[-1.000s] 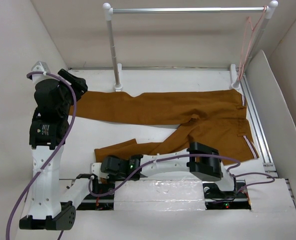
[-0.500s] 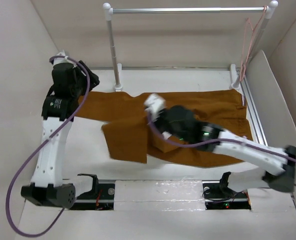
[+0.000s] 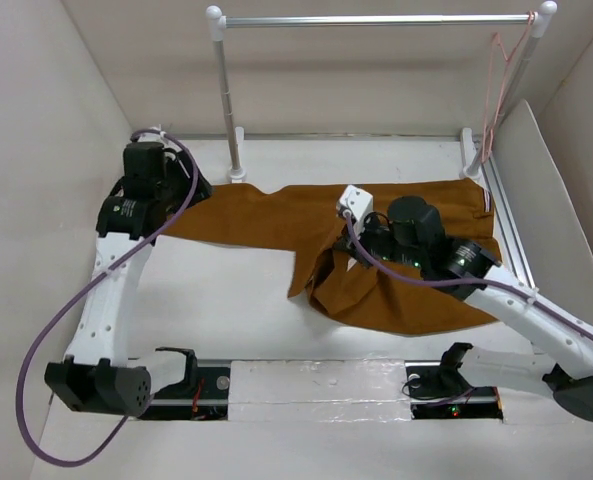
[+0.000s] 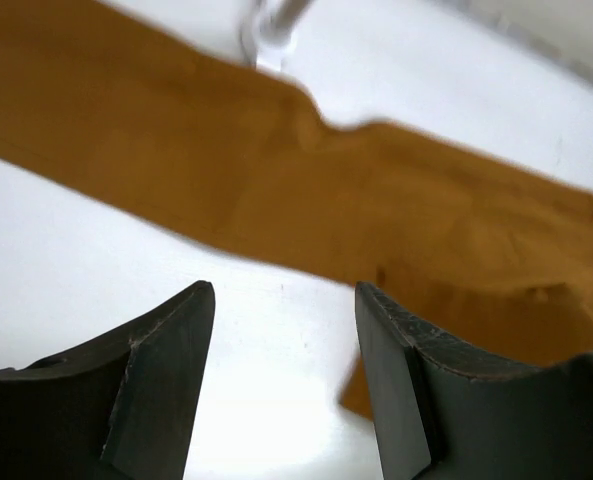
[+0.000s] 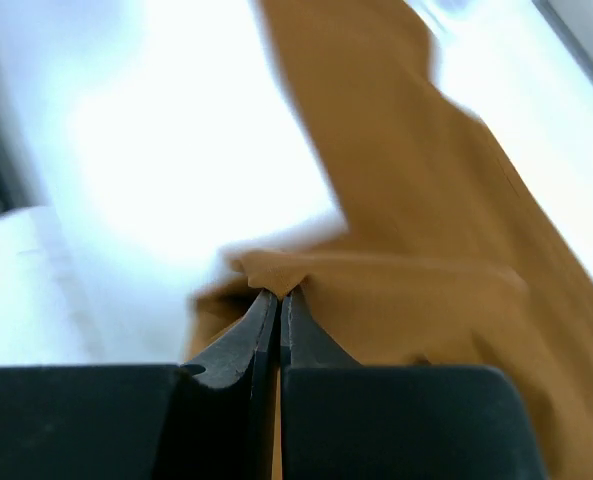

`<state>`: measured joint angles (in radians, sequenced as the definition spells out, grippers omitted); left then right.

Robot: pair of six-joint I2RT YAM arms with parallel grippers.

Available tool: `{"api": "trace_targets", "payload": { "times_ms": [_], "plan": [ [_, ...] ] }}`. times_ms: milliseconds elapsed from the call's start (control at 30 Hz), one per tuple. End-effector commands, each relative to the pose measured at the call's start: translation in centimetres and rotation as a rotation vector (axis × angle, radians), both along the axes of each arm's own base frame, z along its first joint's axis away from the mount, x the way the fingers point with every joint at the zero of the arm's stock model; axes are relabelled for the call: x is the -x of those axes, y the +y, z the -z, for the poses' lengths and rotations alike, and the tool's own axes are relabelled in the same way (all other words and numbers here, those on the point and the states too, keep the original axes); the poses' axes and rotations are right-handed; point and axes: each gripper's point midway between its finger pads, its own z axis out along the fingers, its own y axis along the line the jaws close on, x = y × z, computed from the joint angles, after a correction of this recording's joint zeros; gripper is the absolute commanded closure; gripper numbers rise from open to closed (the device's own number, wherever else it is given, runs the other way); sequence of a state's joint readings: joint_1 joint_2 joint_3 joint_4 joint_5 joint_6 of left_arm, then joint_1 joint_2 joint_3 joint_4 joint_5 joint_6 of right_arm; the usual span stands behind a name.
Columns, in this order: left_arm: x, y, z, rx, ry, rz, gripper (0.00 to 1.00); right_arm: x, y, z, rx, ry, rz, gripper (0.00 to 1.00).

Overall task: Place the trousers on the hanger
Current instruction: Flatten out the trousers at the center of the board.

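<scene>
The rust-brown trousers (image 3: pixel 276 215) lie on the white table. One leg stretches left toward the rail post, and the other is folded over into a bunch (image 3: pixel 396 295) at the right. My right gripper (image 3: pixel 344 262) is shut on a pinched fold of this cloth, which shows in the right wrist view (image 5: pixel 279 288). My left gripper (image 3: pixel 194 192) is open and empty high above the left end of the stretched leg (image 4: pixel 276 190). Its fingers (image 4: pixel 176 370) frame bare table. The pale pink hanger (image 3: pixel 501 80) hangs from the right end of the rail.
The silver rail (image 3: pixel 376 19) on white posts (image 3: pixel 226 100) spans the back. The left post's base (image 4: pixel 271 30) stands just behind the stretched leg. Cardboard walls close in the left, back and right. A metal track (image 3: pixel 511 250) runs along the right edge.
My right arm has swung from the near-left to the right, dragging the near trouser leg over onto the waist part. My left arm has moved in toward the far leg's end.
</scene>
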<state>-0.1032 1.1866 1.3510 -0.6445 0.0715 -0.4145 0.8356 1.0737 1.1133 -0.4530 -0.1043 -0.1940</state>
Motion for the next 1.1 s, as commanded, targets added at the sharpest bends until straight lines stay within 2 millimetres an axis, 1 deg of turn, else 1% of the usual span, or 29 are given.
{"api": "trace_targets", "payload": {
  "times_ms": [0, 33, 67, 133, 167, 200, 267, 300, 367, 400, 433, 467, 500, 567, 600, 633, 667, 700, 733, 767, 800, 833, 867, 900, 933, 967, 1000, 1033, 1067],
  "plan": [
    [1.5, 2.4, -7.7, -0.087, -0.194, -0.088, 0.46, 7.0, 2.5, -6.8, -0.097, -0.082, -0.351, 1.0],
    [1.7, 2.8, -8.9, -0.104, -0.214, -0.116, 0.46, 8.4, 2.7, -7.7, -0.106, -0.075, -0.4, 1.0],
    [2.1, 3.5, -9.0, -0.123, -0.206, -0.146, 0.46, 9.6, 2.9, -8.0, -0.107, -0.07, -0.439, 1.0],
    [2.4, 4.7, -10.2, -0.148, -0.23, -0.204, 0.46, 10.6, 3.4, -8.3, -0.1, -0.057, -0.516, 1.0],
    [2.3, 4.9, -10.4, -0.154, -0.234, -0.216, 0.46, 10.7, 3.7, -9.5, -0.111, -0.077, -0.54, 1.0],
    [2.3, 5.3, -10.7, -0.165, -0.237, -0.237, 0.46, 10.6, 4.0, -9.4, -0.098, -0.082, -0.558, 1.0],
    [2.2, 5.5, -11.4, -0.169, -0.248, -0.248, 0.46, 8.8, 5.0, -7.7, -0.043, -0.076, -0.572, 1.0],
    [2.1, 5.4, -11.5, -0.169, -0.249, -0.241, 0.46, 6.0, 4.5, -6.6, -0.017, -0.063, -0.503, 1.0],
    [1.7, 5.2, -10.9, -0.176, -0.235, -0.229, 0.46, 1.7, 5.7, -3.7, -0.019, -0.008, -0.492, 1.0],
    [1.6, 5.0, -10.7, -0.174, -0.232, -0.213, 0.46, -1.7, 4.9, -3.2, -0.039, 0.017, -0.431, 1.0],
    [1.4, 4.8, -10.0, -0.179, -0.214, -0.2, 0.46, -3.4, 5.6, -3.2, -0.068, 0.043, -0.428, 1.0],
    [1.0, 4.7, -9.4, -0.183, -0.199, -0.188, 0.46, -6.1, 6.9, -0.3, -0.048, 0.121, -0.409, 1.0],
    [0.9, 4.5, -8.8, -0.189, -0.18, -0.171, 0.46, -8.4, 8.0, -2.1, -0.075, 0.087, -0.397, 1.0],
    [0.6, 4.2, -7.2, -0.2, -0.134, -0.145, 0.46, -13.0, 10.8, -1.3, -0.067, 0.15, -0.343, 1.0],
    [0.5, 4.2, -6.9, -0.207, -0.123, -0.143, 0.46, -14.1, 11.5, 2.6, -0.032, 0.221, -0.334, 1.0],
    [0.6, 4.2, -6.3, -0.213, -0.102, -0.134, 0.46, -15.9, 12.4, 0.1, -0.061, 0.214, -0.287, 0.96],
    [0.7, 3.5, -5.9, -0.214, -0.094, -0.093, 0.47, -17.6, 13.9, 1.6, -0.081, 0.27, -0.252, 0.73],
    [0.7, 3.0, -5.5, -0.201, -0.086, -0.07, 0.49, -18.2, 14.3, 3.1, -0.074, 0.284, -0.25, 0.62],
    [0.8, 2.5, -4.7, -0.195, -0.075, -0.037, 0.5, -18.8, 14.4, 2.8, -0.114, 0.319, -0.224, 0.52],
    [1.2, 2.1, -4.7, -0.184, -0.087, -0.008, 0.51, -19.3, 14.2, 3.0, -0.138, 0.334, -0.202, 0.35],
    [1.5, 1.0, -4.3, -0.15, -0.088, 0.045, 0.52, -18.7, 14.0, 1.4, -0.172, 0.317, -0.205, 0.28],
    [1.7, 0.0, -2.8, -0.122, -0.067, 0.097, 0.53, -18.7, 14.4, -0.4, -0.236, 0.273, -0.218, 0.24],
    [2.1, -0.6, -2.5, -0.103, -0.073, 0.127, 0.53, -18.6, 13.3, 1.3, -0.224, 0.298, -0.19, 0.18],
    [2.6, -1.9, -1.7, -0.056, -0.062, 0.191, 0.54, -18.2, 12.8, 0.9, -0.225, 0.282, -0.178, 0.16],
    [2.6, -2.3, 0.4, -0.043, -0.035, 0.21, 0.54, -17.8, 11.3, -1.9, -0.245, 0.218, -0.155, 0.15],
    [2.7, -2.4, 0.9, -0.033, -0.038, 0.211, 0.55, -16.7, 10.6, -0.2, -0.222, 0.25, -0.149, 0.16],
    [2.6, -2.2, 1.6, -0.039, -0.033, 0.197, 0.55, -16.5, 9.4, -0.5, -0.226, 0.24, -0.129, 0.17],
    [2.0, -2.0, 2.9, -0.044, -0.036, 0.182, 0.55, -15.7, 7.5, -3.0, -0.246, 0.183, -0.092, 0.19],
    [1.2, -2.0, 3.7, -0.044, -0.03, 0.174, 0.55, -14.9, 6.7, -3.2, -0.248, 0.169, -0.076, 0.33]
  ]
}}
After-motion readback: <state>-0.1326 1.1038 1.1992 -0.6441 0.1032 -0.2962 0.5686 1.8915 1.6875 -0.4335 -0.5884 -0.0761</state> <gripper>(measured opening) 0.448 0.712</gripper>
